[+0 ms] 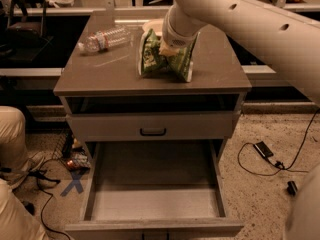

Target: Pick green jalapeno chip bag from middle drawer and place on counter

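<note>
The green jalapeno chip bag (150, 59) is crumpled at its top under my gripper (167, 48), with its lower edge down at the counter (100, 76) near the middle. The gripper is opening around the bag; my wrist and the large white arm (240, 19) come in from the upper right and hide most of the fingers. The middle drawer (150, 204) is pulled fully open below, and its pale floor holds nothing.
A clear water bottle (102, 39) lies on the counter's back left. A pale bowl (151, 28) shows just behind the bag. The shallow drawer front with a black handle (152, 132) is closed. A person's legs (12, 134) are at the left; cables (265, 151) lie on the floor at the right.
</note>
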{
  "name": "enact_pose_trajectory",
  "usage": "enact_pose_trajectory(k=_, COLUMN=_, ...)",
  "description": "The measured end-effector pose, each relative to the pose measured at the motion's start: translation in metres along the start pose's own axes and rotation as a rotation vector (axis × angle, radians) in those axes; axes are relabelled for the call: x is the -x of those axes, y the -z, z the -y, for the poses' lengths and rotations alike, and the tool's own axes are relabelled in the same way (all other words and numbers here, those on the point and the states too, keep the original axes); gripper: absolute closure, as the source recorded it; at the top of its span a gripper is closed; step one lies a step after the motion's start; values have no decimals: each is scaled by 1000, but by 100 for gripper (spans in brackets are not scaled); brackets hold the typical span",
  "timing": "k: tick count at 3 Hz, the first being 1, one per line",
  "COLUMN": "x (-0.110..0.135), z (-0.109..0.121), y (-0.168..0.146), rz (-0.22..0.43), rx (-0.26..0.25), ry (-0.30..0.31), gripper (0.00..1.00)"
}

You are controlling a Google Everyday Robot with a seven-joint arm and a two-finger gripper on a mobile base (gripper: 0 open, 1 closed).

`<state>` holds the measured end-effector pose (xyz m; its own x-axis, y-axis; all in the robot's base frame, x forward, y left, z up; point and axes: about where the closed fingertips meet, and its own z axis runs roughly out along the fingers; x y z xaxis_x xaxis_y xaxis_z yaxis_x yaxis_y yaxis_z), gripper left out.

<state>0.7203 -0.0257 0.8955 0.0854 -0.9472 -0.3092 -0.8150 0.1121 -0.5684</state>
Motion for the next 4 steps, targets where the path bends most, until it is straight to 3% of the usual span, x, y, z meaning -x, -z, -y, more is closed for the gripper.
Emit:
enact_pose_trajectory(k=1, x=5, z=-4, y=-10, rz=2, rx=22, ry=22, gripper=16)
enact_pose_trajectory(k=2, x=7, z=-9, y=-16, rz=10, rx=46, ry=39, gripper=0)
enact_pose_trajectory(k=3, x=5, z=-9, y=-15, rz=12, rx=48, ry=37, gripper=0)
enact_pose_trajectory(k=4, x=-26, z=2, y=7, rz=-8, rx=-1, ry=-36, gripper=0)
